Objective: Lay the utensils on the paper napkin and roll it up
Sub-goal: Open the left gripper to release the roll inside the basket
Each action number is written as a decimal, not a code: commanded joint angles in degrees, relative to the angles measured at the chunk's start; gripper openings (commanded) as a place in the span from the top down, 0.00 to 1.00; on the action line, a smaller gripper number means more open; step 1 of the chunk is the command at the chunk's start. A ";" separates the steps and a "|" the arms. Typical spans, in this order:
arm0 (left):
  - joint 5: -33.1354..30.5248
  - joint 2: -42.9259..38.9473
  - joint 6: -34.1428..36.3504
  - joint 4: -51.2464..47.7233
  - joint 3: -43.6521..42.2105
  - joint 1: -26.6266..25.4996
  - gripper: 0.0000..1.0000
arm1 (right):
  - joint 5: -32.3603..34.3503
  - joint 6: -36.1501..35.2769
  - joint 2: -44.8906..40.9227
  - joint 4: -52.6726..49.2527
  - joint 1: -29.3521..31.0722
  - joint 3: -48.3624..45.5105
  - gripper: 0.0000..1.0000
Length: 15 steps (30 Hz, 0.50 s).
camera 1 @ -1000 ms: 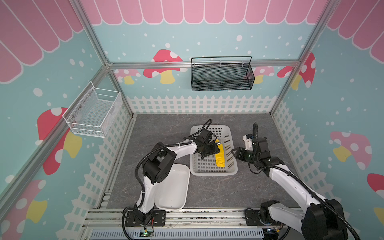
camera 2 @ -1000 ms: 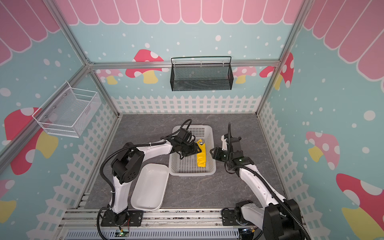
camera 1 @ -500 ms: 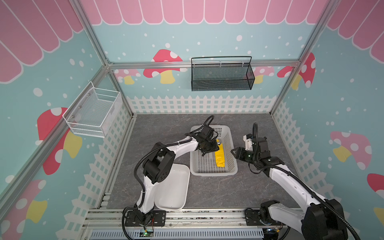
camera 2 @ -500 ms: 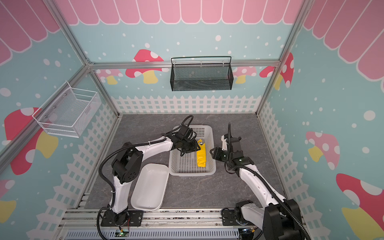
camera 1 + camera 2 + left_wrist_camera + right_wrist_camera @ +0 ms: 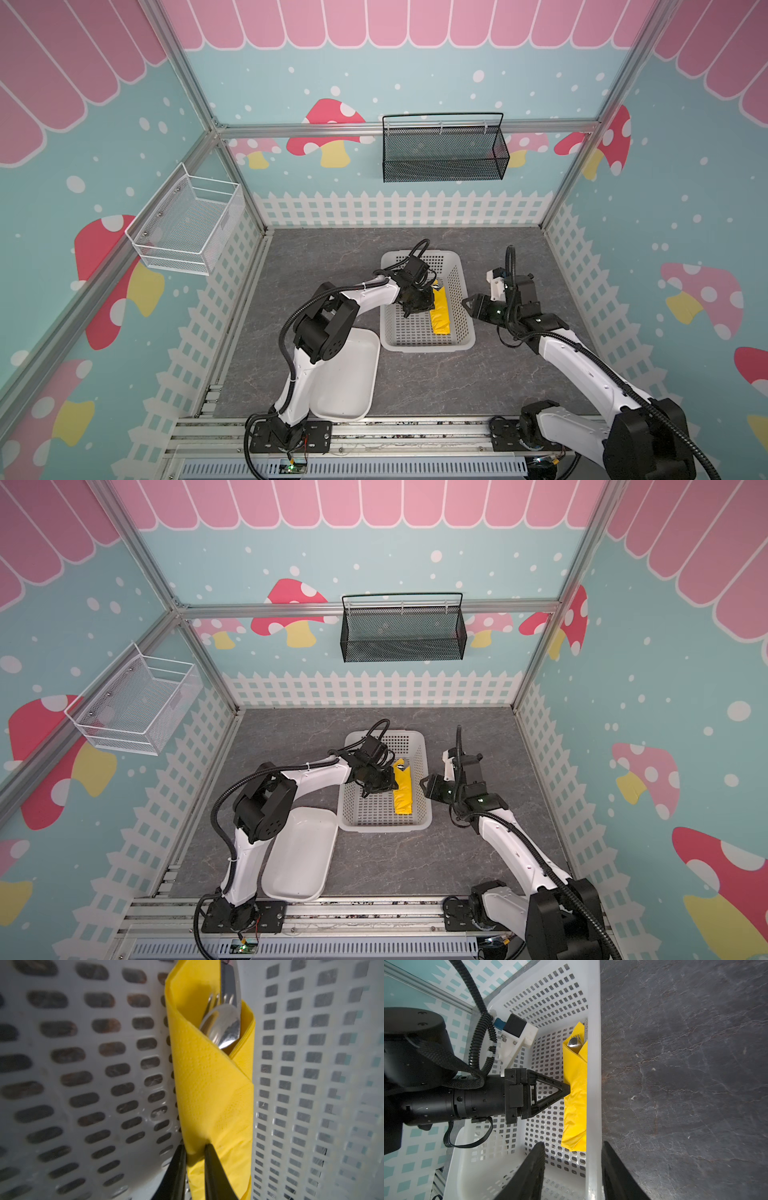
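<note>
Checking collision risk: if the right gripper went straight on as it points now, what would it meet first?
Likely the white basket's wall, lined up between the right gripper's open fingers; the paper napkin lies just beyond. Depth is unclear.

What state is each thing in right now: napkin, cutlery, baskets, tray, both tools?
napkin: rolled up, lying in the plastic basket.
cutlery: wrapped inside, tips poking out.
plastic basket: upright, holding the napkin.
left tool: shut on the napkin.
right tool: open, holding nothing.
tray: flat on the table, empty.
black wall basket: hung, looks empty.
white wall basket: hung, looks empty.
</note>
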 commanded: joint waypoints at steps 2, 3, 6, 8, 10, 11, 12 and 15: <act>1.47 2.08 0.98 0.31 1.36 -1.04 0.83 | -0.16 0.04 -0.75 -0.48 0.26 -1.01 0.53; 1.99 2.19 0.92 0.71 1.22 -1.03 0.83 | -0.13 0.04 -0.84 -0.41 0.26 -1.07 0.53; 3.40 2.50 1.03 2.00 1.03 -1.03 0.84 | -0.13 0.13 -0.74 -0.41 0.26 -1.06 0.54; 4.20 2.56 0.98 3.26 0.67 -1.04 0.84 | -0.26 0.22 -0.68 -0.20 0.26 -1.17 0.54; 4.61 2.52 1.31 3.89 0.44 -1.03 0.84 | -0.39 0.14 -0.54 -0.07 0.26 -1.06 0.53; 4.94 2.37 1.57 4.60 0.01 -1.04 0.84 | -0.43 0.13 -0.44 -0.07 0.26 -1.02 0.53; 4.89 2.17 1.65 4.94 -0.29 -1.03 0.84 | -0.39 0.13 -0.40 -0.13 0.26 -1.12 0.53; 3.57 1.73 1.71 4.83 -1.19 -0.87 0.84 | -0.16 -0.02 -0.18 -0.08 0.26 -1.11 0.54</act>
